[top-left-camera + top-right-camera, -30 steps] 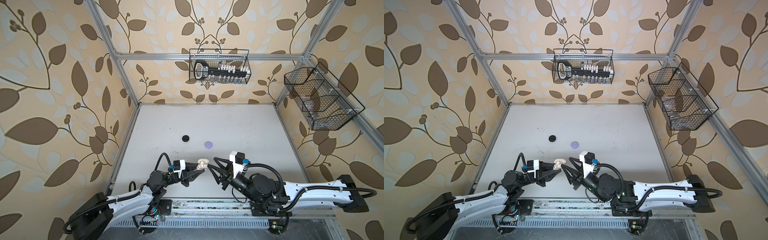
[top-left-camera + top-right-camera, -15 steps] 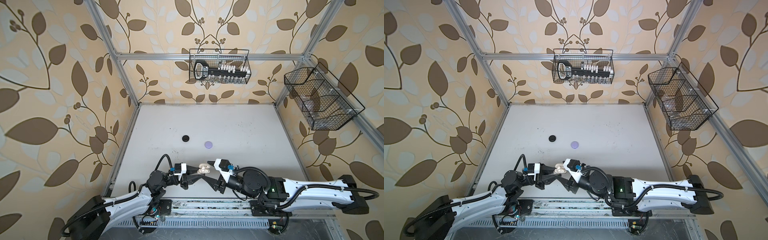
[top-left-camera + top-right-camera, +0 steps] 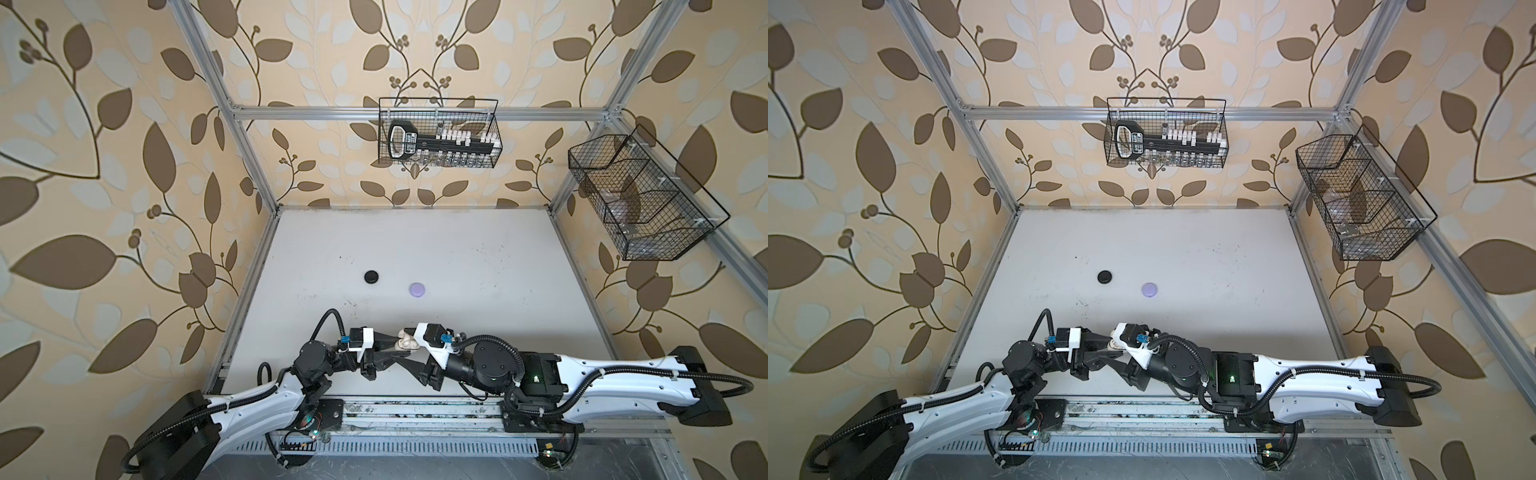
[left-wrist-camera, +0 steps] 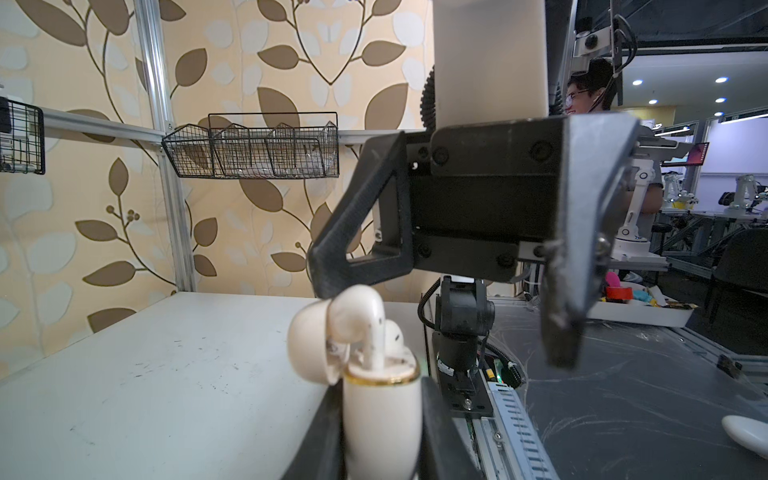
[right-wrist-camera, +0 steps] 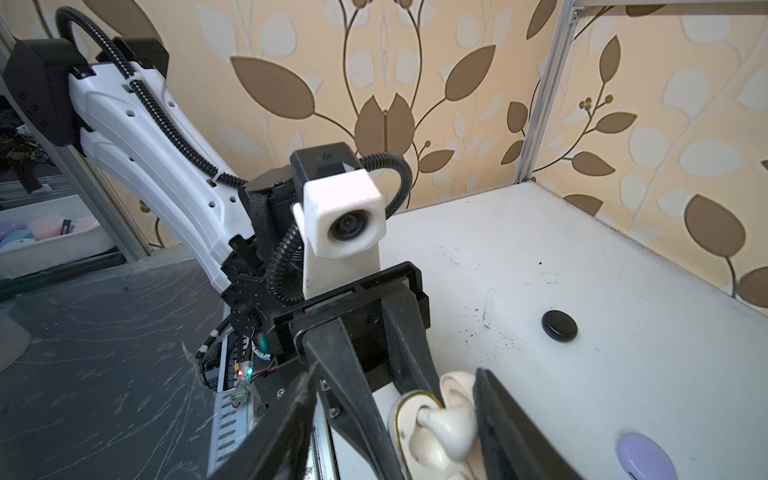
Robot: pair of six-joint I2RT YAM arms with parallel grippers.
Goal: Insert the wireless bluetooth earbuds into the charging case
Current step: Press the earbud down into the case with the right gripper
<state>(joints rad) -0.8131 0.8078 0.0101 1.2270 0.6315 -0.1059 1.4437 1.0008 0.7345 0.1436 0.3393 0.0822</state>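
My left gripper point(image 4: 382, 415) is shut on a cream-white charging case point(image 4: 382, 428) with a gold rim, held upright with its lid point(image 4: 309, 345) open. One cream-white earbud point(image 4: 357, 311) stands with its stem in the case and its head sticking out. A second earbud point(image 4: 395, 334) sits lower beside it. My right gripper point(image 5: 392, 374) is open over the case, and one finger pad point(image 5: 494, 415) rests against the raised earbud point(image 5: 451, 424). In both top views the two grippers meet at the case point(image 3: 405, 341) point(image 3: 1113, 343) near the table's front edge.
A shut black case point(image 3: 371, 276) and a shut lavender case point(image 3: 417, 289) lie mid-table, behind the grippers. A wire basket point(image 3: 438, 137) hangs on the back wall. Another basket point(image 3: 640, 199) hangs on the right wall. The arms' rail point(image 3: 415, 409) runs along the front.
My right gripper has moved left from beside the case to over it, now touching the raised earbud. The left gripper has kept hold of the case, shifting slightly.
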